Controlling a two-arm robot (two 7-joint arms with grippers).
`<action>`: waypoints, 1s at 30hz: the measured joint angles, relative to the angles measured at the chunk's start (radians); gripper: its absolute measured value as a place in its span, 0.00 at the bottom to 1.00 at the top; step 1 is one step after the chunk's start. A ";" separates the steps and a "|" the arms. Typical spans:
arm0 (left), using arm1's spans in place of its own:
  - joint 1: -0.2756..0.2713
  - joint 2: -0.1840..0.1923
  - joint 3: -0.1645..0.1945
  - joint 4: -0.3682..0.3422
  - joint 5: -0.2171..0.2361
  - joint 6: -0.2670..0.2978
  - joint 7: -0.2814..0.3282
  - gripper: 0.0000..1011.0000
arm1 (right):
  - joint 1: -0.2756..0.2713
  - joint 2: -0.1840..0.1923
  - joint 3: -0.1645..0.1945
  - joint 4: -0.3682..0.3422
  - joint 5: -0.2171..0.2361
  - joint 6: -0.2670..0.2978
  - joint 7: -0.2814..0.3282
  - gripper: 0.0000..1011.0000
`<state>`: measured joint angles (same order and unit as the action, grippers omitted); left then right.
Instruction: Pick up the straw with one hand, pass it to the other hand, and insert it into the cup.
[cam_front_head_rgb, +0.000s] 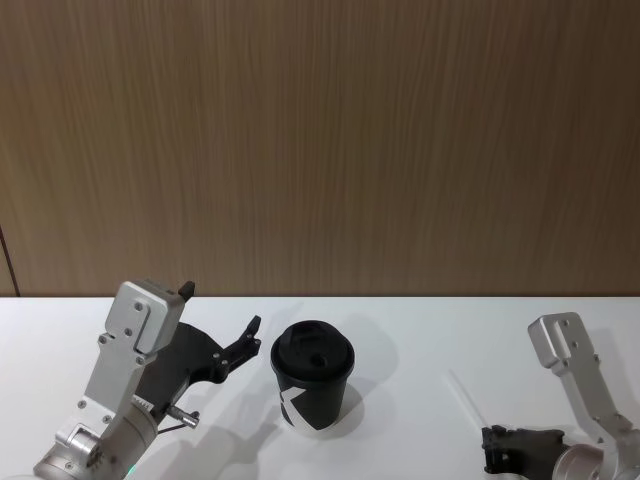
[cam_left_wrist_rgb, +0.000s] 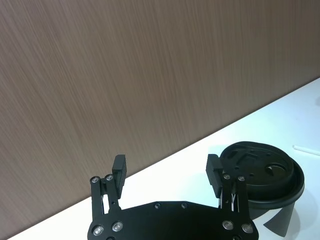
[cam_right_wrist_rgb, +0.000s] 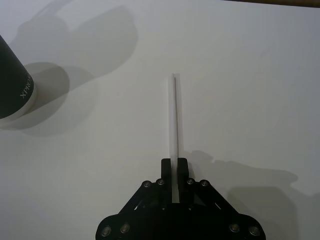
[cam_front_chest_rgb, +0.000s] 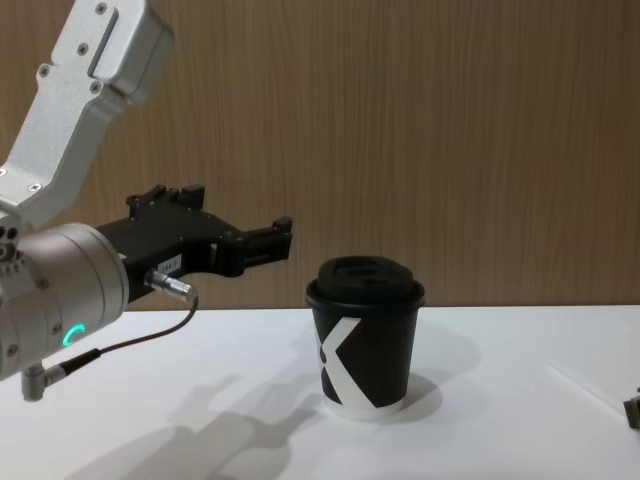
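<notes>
Count: one thin, straight white straw (cam_right_wrist_rgb: 175, 115); one small black paper cup (cam_front_chest_rgb: 365, 345) with a black domed lid (cam_front_head_rgb: 313, 352); two black claws, all over one white table (cam_front_head_rgb: 450, 330) before a brown wood-grain wall (cam_front_head_rgb: 320, 140).
Right claw (cam_right_wrist_rgb: 174, 165): clenched on the straw's near end, fingers pressed to either side of it, low over the table.
Straw position: its near end sits between the right claw's fingers; whether it is lifted or lies on the table, I cannot tell.
Straw axis: the long axis runs straight forward from the right claw's fingertips, in line with the claw's body, and the free end points away from the claw.
Cup: upright, well apart from the right claw and off to one side of the straw's free end.
Left claw (cam_left_wrist_rgb: 167, 165): released, fingers spread wide and empty, at lid height with one finger just beside the lid.
Left wrist: silver cylinder with a green ring (cam_front_chest_rgb: 68, 335) and black cable (cam_front_chest_rgb: 130, 340).
Writing: a large white K-like mark on the cup's side; small white letters near its bottom rim begin "XPR", the rest unreadable.
</notes>
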<state>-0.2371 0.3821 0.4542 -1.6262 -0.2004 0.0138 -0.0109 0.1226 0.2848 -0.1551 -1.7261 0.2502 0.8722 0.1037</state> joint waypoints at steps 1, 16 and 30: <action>0.000 0.000 0.000 0.000 0.000 0.000 0.000 0.99 | 0.000 0.001 -0.001 0.000 0.000 0.000 0.002 0.08; 0.000 0.000 0.000 0.000 0.000 0.000 0.000 0.99 | -0.005 0.005 -0.012 0.000 -0.009 0.006 0.024 0.00; 0.000 0.000 0.000 0.000 0.000 0.000 0.000 0.99 | -0.018 -0.007 0.017 -0.027 -0.023 -0.061 0.020 0.00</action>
<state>-0.2372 0.3821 0.4542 -1.6262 -0.2004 0.0139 -0.0109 0.1046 0.2774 -0.1380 -1.7532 0.2276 0.8117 0.1238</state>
